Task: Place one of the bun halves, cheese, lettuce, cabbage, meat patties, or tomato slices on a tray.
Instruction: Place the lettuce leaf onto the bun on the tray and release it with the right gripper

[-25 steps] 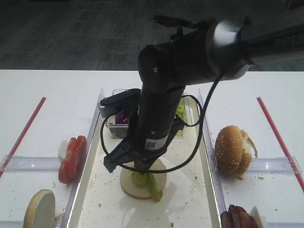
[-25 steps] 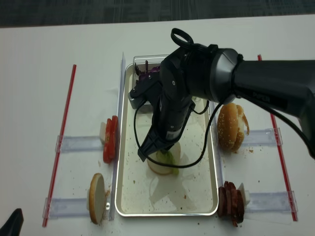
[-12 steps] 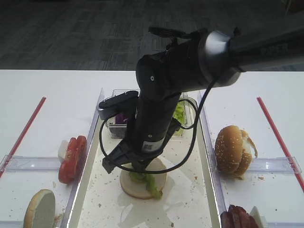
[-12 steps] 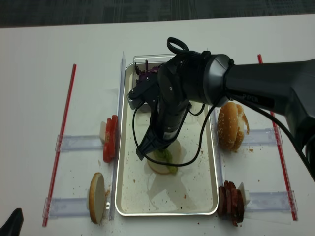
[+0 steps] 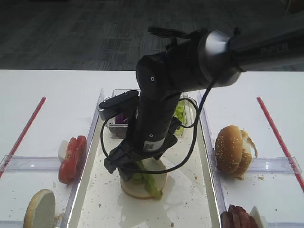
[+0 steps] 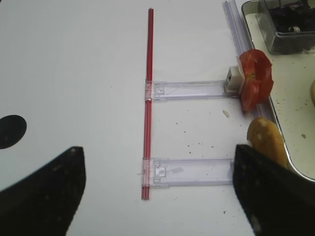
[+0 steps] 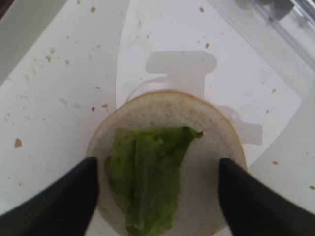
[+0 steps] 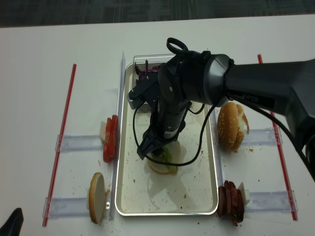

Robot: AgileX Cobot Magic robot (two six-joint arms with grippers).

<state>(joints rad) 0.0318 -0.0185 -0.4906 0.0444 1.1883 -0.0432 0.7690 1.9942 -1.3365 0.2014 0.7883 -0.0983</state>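
right gripper [image 7: 156,189] spread apart over the lettuce [image 7: 147,174], letting it lie flat on the bun half [image 7: 206,147].

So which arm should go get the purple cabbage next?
Probably the right. Its gripper is open over the bun and lettuce in the tray, and the cabbage tub sits at that tray's far end. The left gripper hangs outside the tray, beyond the tomato.

Two overheads, two wrist close-ups
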